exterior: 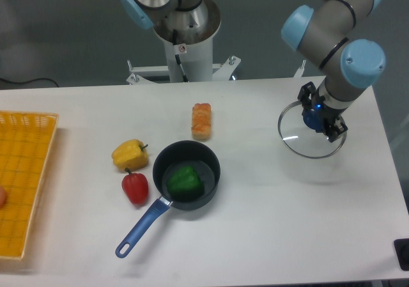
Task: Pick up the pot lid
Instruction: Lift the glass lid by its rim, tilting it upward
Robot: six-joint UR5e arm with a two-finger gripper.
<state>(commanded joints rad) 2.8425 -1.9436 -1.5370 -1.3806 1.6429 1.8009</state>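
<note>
Pot lid [297, 140]: right side of the view, toward 3 o'clock from centre, glass with a thin rim [312, 158] and a blue knob [312, 120]. Hand [321, 113] is closed on the knob, arm [361, 60] coming in from 1 o'clock. Lid looks lifted off the tabletop [255, 236]; exact clearance can't be told from this angle.

Handling, best guess: modest weight, fully stiff, brittle if knocked. Glass is probably slick, so the rim is a poor grab point. The knob is right: central, so the load should hang balanced. Main risk is the lid tipping or twisting about a small smooth knob; firm squeeze, slow moves, no bumps to the edge.

Further out: black pan [163, 162] between 8 and 9 o'clock of the lid, green pepper [184, 182] inside, blue handle [142, 229] pointing between 7 and 8. Orange-brown block [201, 121] at 9, nearer the lid than the yellow pepper [129, 154] and red pepper [135, 188]. Yellow crate [38, 140] at the far 9 o'clock edge.
</note>
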